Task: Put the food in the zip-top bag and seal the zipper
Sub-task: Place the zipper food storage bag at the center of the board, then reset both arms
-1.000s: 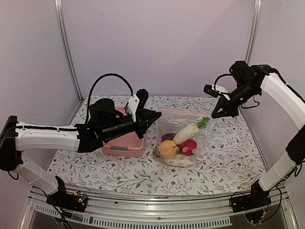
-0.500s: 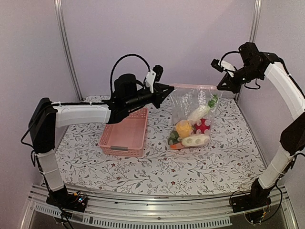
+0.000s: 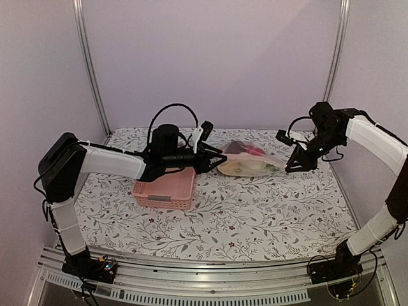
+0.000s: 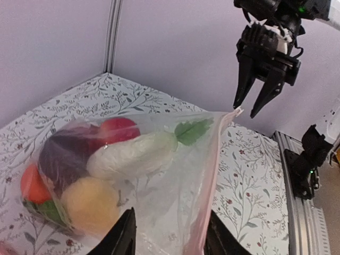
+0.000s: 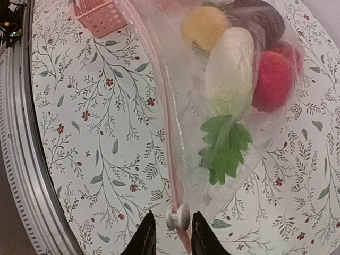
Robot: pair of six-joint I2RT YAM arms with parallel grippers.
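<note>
The zip-top bag (image 3: 245,164) is in the air, nearly flat, above the table between my two grippers, with the food inside. The left wrist view shows a white radish (image 4: 133,156), a yellow piece (image 4: 90,204), a dark purple piece (image 4: 64,156), a red one (image 4: 119,129) and an orange one (image 4: 32,183). The zipper (image 5: 159,106) is a pink-tinted strip with a white slider (image 5: 178,217) at its right end. My left gripper (image 3: 213,159) is open, the bag's left end between its fingers (image 4: 125,236). My right gripper (image 3: 294,164) is open, its fingertips either side of the slider.
The pink slatted basket (image 3: 164,188) stands under my left arm, left of the bag. The metal rail of the table's near edge (image 5: 16,159) runs along the left of the right wrist view. The back wall is close behind the bag.
The bag hung in the air, stretched between both shut grippers. Now both arms have come down, the bag is still above the table, and both grippers have opened.
</note>
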